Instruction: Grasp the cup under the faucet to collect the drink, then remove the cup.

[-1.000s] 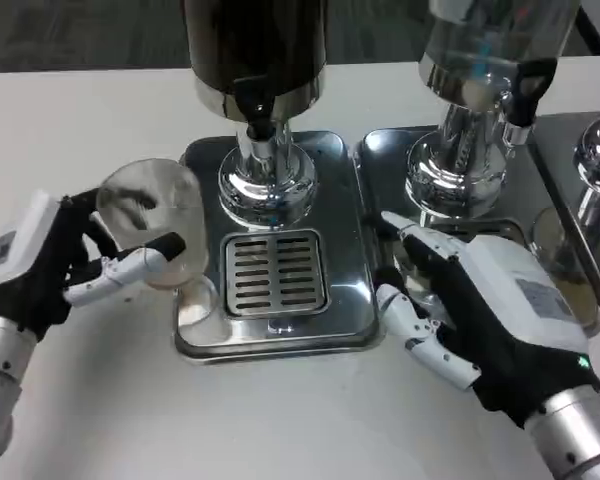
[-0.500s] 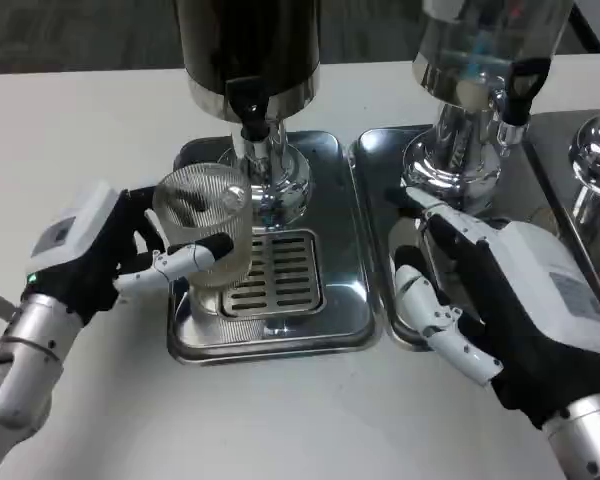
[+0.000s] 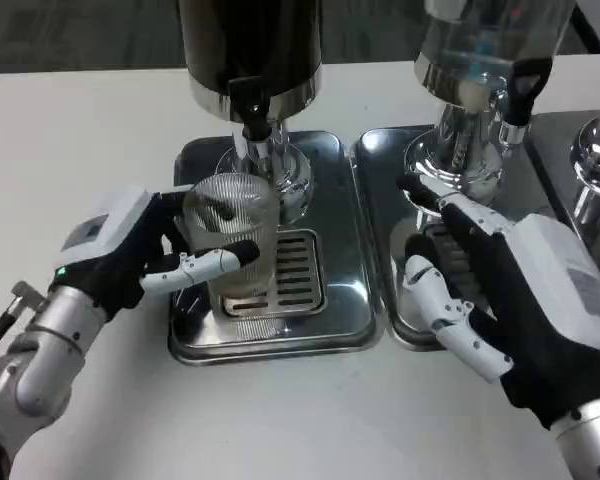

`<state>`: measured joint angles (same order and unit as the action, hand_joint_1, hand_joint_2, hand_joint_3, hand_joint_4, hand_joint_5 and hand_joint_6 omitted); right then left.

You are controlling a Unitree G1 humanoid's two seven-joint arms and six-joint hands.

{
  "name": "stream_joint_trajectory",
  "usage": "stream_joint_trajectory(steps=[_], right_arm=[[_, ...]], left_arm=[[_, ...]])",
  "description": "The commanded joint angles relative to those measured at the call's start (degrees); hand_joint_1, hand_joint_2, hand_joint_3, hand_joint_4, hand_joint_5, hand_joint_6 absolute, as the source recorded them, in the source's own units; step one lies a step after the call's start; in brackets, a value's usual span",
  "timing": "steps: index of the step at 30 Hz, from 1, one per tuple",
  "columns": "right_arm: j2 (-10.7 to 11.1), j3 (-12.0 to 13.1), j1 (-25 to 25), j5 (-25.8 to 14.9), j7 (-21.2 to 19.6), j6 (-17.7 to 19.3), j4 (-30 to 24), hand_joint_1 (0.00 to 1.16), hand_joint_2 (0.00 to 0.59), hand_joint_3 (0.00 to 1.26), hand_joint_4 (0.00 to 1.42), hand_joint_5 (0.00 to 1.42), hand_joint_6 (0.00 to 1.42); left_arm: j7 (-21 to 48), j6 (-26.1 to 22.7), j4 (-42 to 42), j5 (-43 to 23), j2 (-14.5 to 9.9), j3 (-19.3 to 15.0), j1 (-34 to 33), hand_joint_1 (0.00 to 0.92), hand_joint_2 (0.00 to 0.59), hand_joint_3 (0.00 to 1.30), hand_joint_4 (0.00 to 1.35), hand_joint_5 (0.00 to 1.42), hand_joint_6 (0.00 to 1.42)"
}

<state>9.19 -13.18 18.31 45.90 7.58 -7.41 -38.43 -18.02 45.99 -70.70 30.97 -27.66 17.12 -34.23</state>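
One clear ribbed cup [image 3: 234, 235], gripped by the left hand [image 3: 140, 255], sits over the drip tray [image 3: 325, 300] below the dark dispenser's faucet [image 3: 252, 112]. Right hand [image 3: 500, 290] hovers with fingers spread, holding nothing, by the second of three dispensers [image 3: 475, 90].

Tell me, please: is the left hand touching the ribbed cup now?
Touching. In the head view, the left hand holds the ribbed cup: one finger lies across its front wall and other fingers wrap behind it, above the drip tray.
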Motion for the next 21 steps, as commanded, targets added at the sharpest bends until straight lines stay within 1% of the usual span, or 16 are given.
stream_joint_trajectory(steps=[1,3,6,9,10,13,16,21], right_arm=[[-0.7,0.0,0.8,0.6,-0.6,-0.7,-0.7,0.04,0.484,0.18,0.18,0.17,0.16],[-0.8,0.0,1.0,0.6,-0.6,-0.8,-0.7,0.04,0.484,0.18,0.18,0.17,0.16],[-0.9,0.0,1.1,0.7,-0.6,-0.8,-0.8,0.04,0.484,0.18,0.18,0.17,0.16],[-0.9,0.0,1.3,0.8,-0.5,-0.8,-0.9,0.04,0.484,0.18,0.18,0.17,0.16],[-0.9,0.0,1.4,0.8,-0.4,-0.8,-1.0,0.04,0.484,0.18,0.18,0.17,0.16],[-0.9,0.0,1.4,0.7,-0.3,-0.8,-1.0,0.05,0.484,0.18,0.18,0.19,0.16],[-0.9,0.0,1.1,0.6,-0.2,-0.9,-0.9,0.05,0.484,0.18,0.18,0.20,0.17],[-0.8,0.0,0.6,0.2,0.1,-0.8,-0.5,0.05,0.484,0.18,0.18,0.21,0.18]], left_arm=[[0.3,-0.2,0.1,0.6,0.4,0.7,-2.1,0.115,0.196,0.54,0.55,0.77,1.03],[0.3,-0.5,0.2,1.2,0.5,1.1,-2.4,0.113,0.195,0.54,0.54,0.75,1.01],[0.9,-0.7,0.2,1.5,0.6,1.7,-2.8,0.097,0.187,0.52,0.52,0.69,0.90],[0.8,-0.7,0.4,1.8,0.4,2.4,-2.9,0.088,0.181,0.52,0.50,0.66,0.82],[1.3,-0.7,0.5,1.7,0.3,2.5,-3.0,0.080,0.182,0.50,0.48,0.63,0.75],[2.0,-0.9,0.6,1.8,0.2,2.8,-3.0,0.068,0.172,0.47,0.44,0.56,0.64],[2.3,-0.8,0.7,1.7,0.0,2.8,-3.0,0.066,0.170,0.46,0.42,0.53,0.58],[2.1,-0.8,1.4,2.0,-0.5,2.9,-2.9,0.062,0.163,0.41,0.34,0.45,0.48]])
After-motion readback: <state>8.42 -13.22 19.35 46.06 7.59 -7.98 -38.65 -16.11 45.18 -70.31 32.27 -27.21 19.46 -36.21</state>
